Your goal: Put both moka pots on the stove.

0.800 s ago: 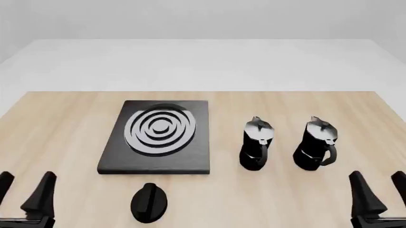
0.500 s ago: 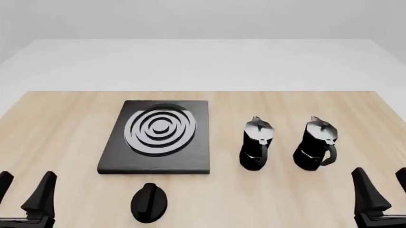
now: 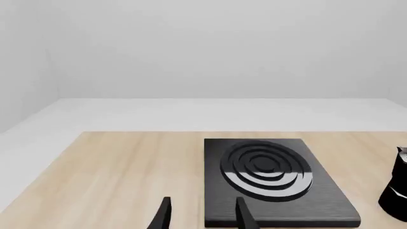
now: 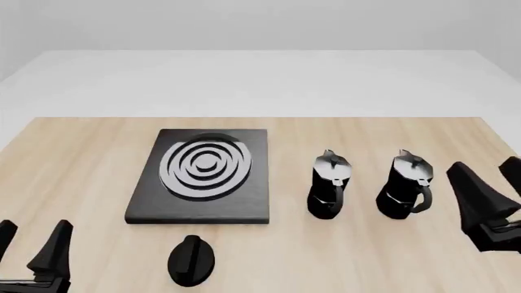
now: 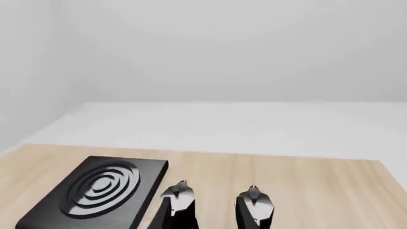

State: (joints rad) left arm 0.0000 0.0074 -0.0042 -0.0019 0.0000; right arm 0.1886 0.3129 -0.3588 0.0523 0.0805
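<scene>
A: Where do we stand with the moka pots?

B: Both moka pots (image 4: 329, 184) (image 4: 406, 184) stand upright side by side on the bench (image 4: 73, 165), apart from the stove (image 4: 201, 175) on their left. Its burner is bare, so nothing is placed yet.

A: And our pincers?

B: The right pincer (image 4: 488, 186) hangs just beside the nearer pot, spread wide, holding nothing. The left pincer (image 4: 33, 249) is low by the bench's near edge, also parted and empty, near a round knob (image 4: 192, 260)
</scene>
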